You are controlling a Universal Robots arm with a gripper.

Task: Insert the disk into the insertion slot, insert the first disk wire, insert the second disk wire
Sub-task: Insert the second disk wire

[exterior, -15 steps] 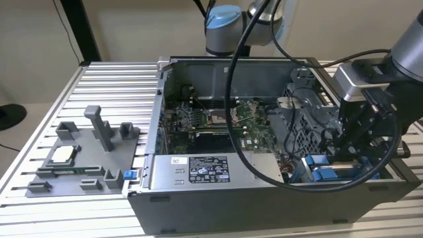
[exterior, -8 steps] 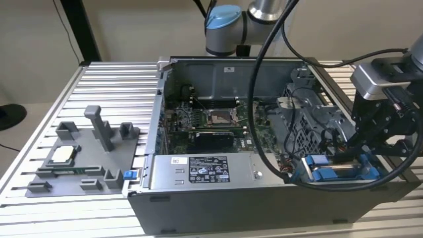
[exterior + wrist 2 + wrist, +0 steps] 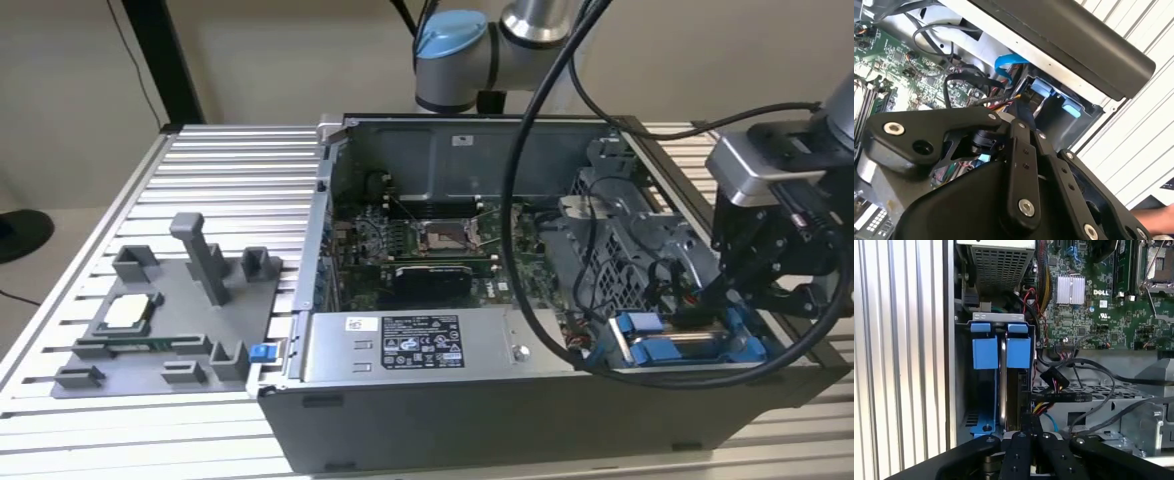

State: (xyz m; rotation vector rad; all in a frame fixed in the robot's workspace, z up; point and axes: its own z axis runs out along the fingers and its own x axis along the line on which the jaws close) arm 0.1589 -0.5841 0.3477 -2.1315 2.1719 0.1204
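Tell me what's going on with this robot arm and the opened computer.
A robot arm is working inside an open computer case that lies on a slatted metal table. Its claw is down at the drive bay with the blue plastic tabs, in the case corner at the exterior view's right. The claw's fingers are drawn together at a bundle of coloured wires and a black connector beside the bay. The disk appears to sit already in the bay.
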